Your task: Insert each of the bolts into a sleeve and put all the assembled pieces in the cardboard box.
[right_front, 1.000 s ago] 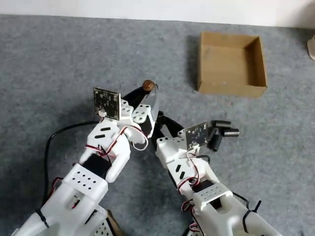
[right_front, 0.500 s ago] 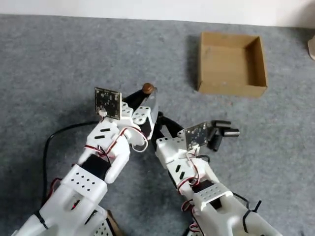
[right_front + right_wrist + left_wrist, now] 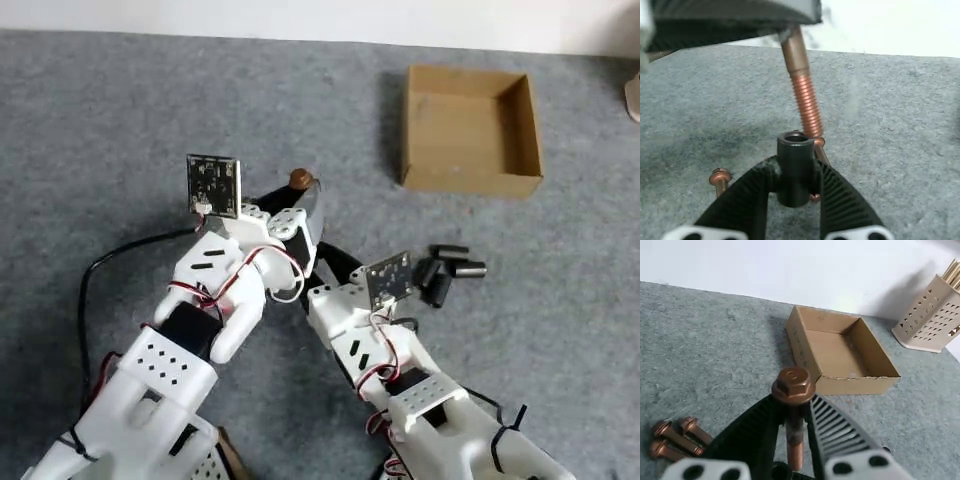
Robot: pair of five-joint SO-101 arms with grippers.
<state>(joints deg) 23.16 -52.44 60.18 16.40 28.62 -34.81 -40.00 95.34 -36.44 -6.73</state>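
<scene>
one bolt [image 3: 793,386] pinched in left tool [image 3: 794,409] | right tool [image 3: 796,169] pinches sleeve [image 3: 795,150] | bolt tip seemingly at sleeve rim

Grey, carpet-textured surface [image 3: 130,110]. Toward far right: open-topped cardboard box [image 3: 470,182], sitting flat. Nearer than box: cluster of black sleeves [image 3: 448,268], lying on sides, touching or just beside one another. Three loose copper bolts [image 3: 672,439] lying close together. Pale perforated holder [image 3: 932,320] standing beyond box. Black cable [image 3: 93,290] trailing at left.

Prob. lab: grey felt tabletop [image 3: 120,110]
</scene>
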